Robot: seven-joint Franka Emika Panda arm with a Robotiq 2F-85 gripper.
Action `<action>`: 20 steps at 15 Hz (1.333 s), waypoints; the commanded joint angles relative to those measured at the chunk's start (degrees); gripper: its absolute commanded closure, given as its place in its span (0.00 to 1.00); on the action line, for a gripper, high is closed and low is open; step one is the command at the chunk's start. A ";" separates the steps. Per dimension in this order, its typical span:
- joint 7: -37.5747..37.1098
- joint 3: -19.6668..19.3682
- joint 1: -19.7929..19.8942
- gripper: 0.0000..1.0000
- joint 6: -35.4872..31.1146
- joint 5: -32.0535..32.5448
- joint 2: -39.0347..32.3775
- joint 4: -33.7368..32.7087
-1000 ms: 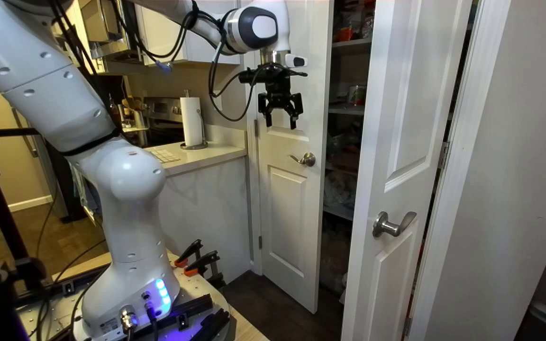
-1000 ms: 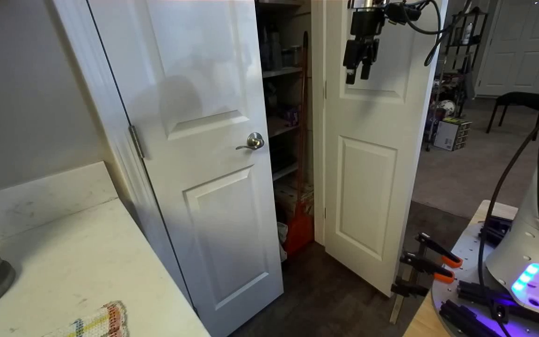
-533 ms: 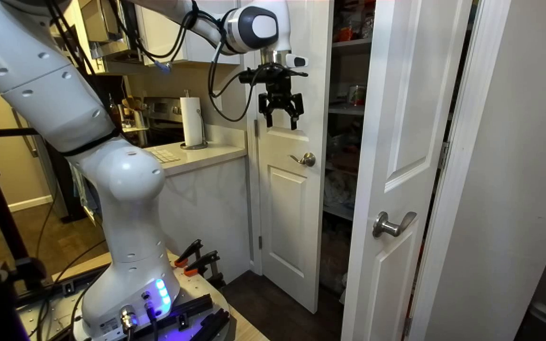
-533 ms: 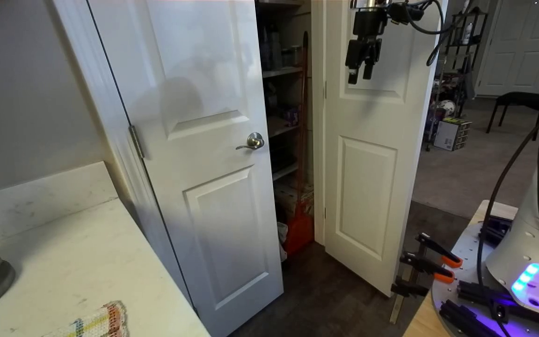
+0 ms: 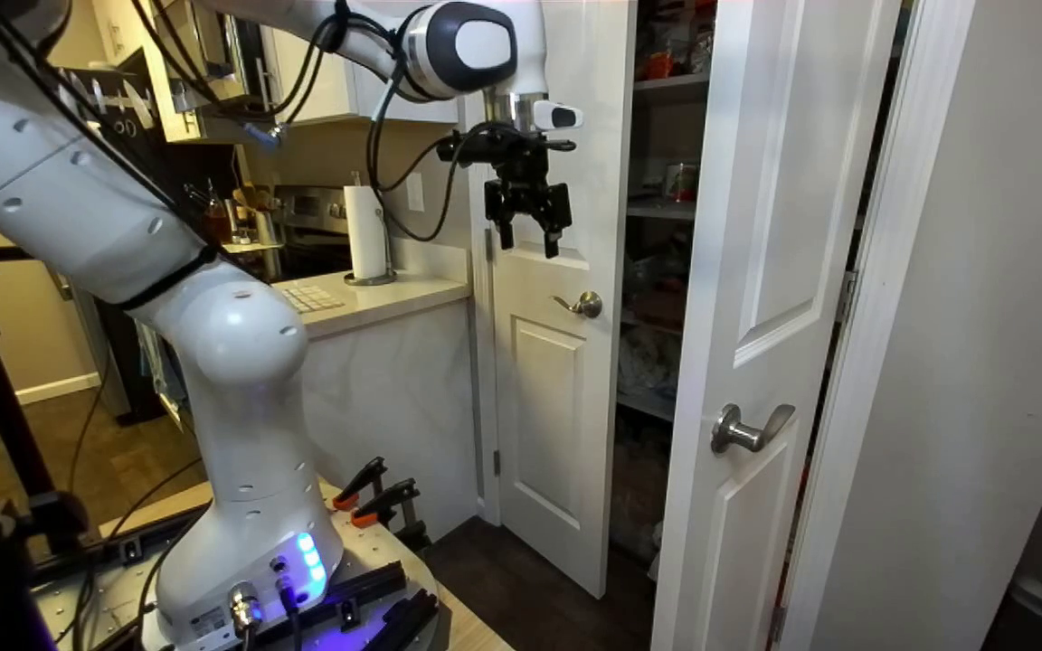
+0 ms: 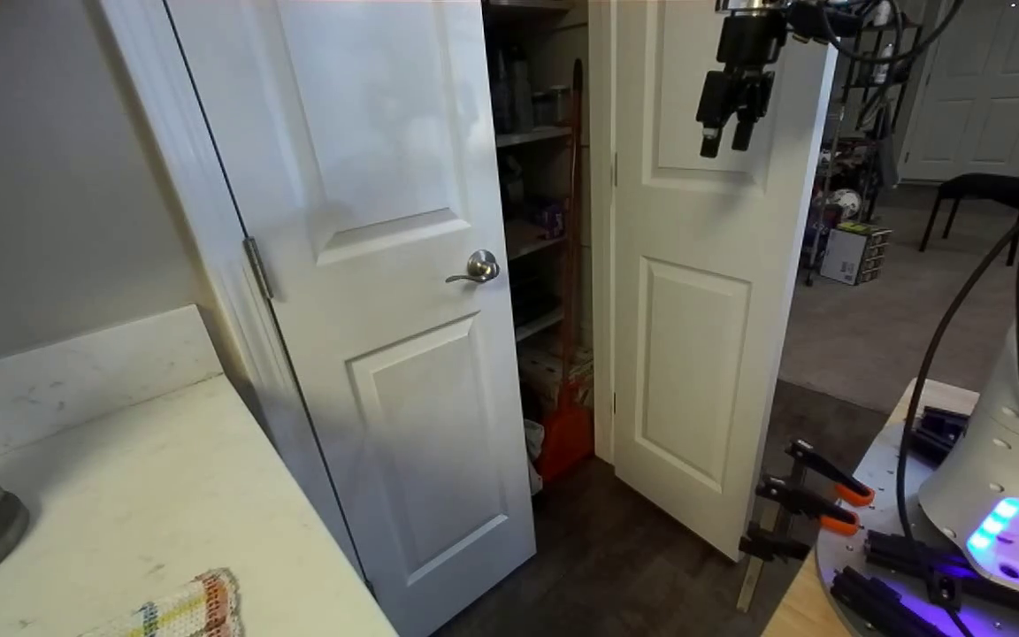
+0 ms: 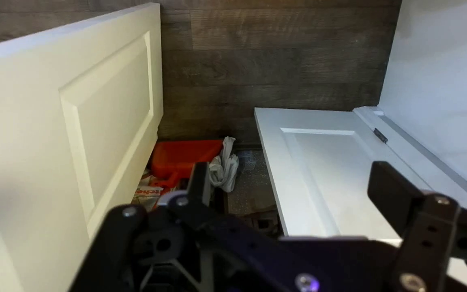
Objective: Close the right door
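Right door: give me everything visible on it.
The right door is tall, white and panelled, apparently painted, its top out of shot. In an exterior view, a silver lever handle sits near its left edge; metal hinges join its right edge to a white frame. It stands upright, swung open. The gripper hangs apart from it; beyond the hinges, no contact shows.

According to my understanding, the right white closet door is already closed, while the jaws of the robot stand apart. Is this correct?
Not quite: the right door is not closed. It stands open, and closet shelves show in the gap between it and the left door, as seen in both exterior views. The jaws do stand apart.
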State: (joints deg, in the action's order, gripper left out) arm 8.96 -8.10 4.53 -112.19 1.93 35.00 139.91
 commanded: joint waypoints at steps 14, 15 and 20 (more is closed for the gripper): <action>-21.17 -4.20 22.44 0.00 -4.08 5.99 14.23 1.72; -22.84 -4.09 23.49 0.00 -4.28 6.57 14.29 1.43; -33.21 -2.86 28.84 0.00 -7.18 8.00 15.06 0.28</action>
State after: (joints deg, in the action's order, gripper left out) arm -17.77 -12.69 30.24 -117.10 8.62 49.78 140.27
